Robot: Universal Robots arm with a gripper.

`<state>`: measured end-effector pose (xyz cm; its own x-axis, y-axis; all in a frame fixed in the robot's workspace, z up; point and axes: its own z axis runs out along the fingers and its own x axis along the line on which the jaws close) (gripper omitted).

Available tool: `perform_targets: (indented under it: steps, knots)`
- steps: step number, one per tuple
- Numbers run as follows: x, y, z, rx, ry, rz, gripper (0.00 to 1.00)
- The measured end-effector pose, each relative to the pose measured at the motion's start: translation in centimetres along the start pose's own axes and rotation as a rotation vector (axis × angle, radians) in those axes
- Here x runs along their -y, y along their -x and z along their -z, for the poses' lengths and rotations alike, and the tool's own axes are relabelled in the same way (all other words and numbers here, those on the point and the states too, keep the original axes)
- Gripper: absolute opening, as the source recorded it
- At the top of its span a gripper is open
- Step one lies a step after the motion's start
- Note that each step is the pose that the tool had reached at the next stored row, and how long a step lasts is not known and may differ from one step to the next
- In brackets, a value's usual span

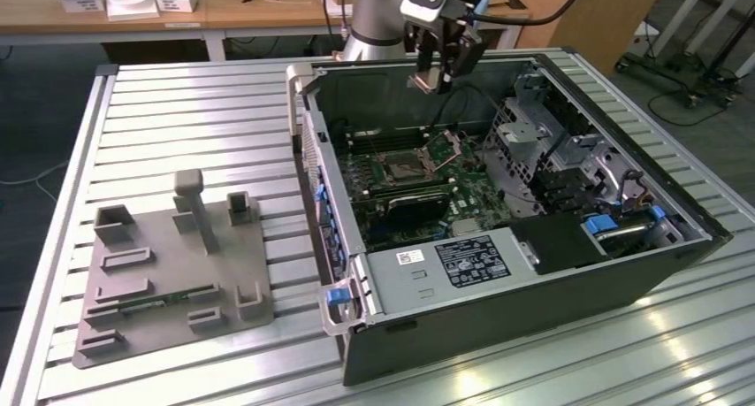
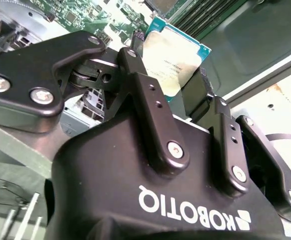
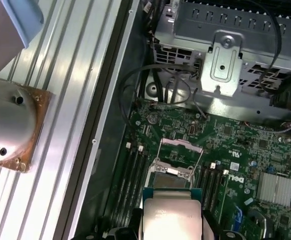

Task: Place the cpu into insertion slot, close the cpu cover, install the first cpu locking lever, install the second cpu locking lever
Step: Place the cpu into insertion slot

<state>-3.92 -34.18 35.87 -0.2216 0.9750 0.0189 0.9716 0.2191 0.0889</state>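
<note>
Gripper (image 2: pixel 168 82) squeezes the cpu (image 2: pixel 179 50) tight, high above the insertion slot (image 1: pixel 409 169), so it should line up square and go down flat and slow.

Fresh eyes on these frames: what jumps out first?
A computer case lies open on the slatted table. Above it the gripper holds the cpu between its fingers; the insertion slot has its cpu cover raised. A grey fixture plate lies at the exterior view's left.
</note>
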Motion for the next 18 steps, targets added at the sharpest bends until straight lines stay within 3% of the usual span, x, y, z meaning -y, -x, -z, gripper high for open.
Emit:
perform_targets:
  steps: [6,18]
  knots:
    - [0.05,0.04,-0.22,0.0046,0.0001,-0.056,0.54]
    - [0.20,0.05,-0.26,0.0051,-0.0014,-0.063,0.54]
